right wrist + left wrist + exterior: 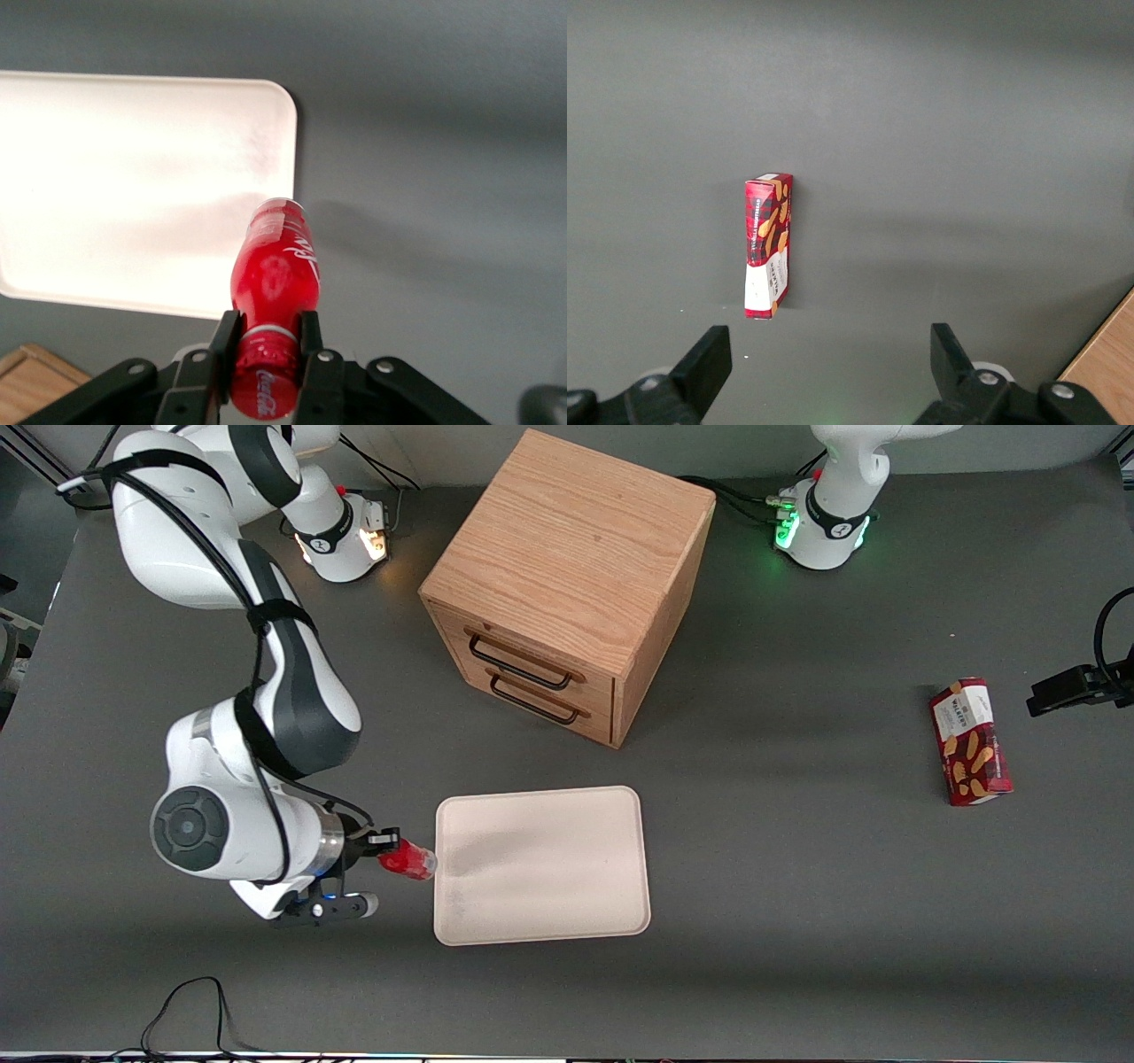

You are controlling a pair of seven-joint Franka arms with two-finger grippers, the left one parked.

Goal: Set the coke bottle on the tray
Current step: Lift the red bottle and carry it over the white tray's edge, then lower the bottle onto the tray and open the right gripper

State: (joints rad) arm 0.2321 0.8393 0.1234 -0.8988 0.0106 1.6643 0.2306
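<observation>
Already clamped at its neck by the gripper [266, 341], the bottle [275, 274] pointed base-first over the tray [540, 921] rim nearest the working arm.

Glossy red plastic coke bottle [273, 282], matt cream tray [540, 921] perhaps plastic, oak-grained wooden cabinet [567, 558], matt grey table [797, 886].

White arm [266, 717], black gripper [266, 341]

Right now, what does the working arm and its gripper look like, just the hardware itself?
The working right arm is glossy white with dark grey joint sections, a round grey cap at the wrist and a black cable strapped along it. Its gripper is black, with two slim black fingers and silver screws.
</observation>
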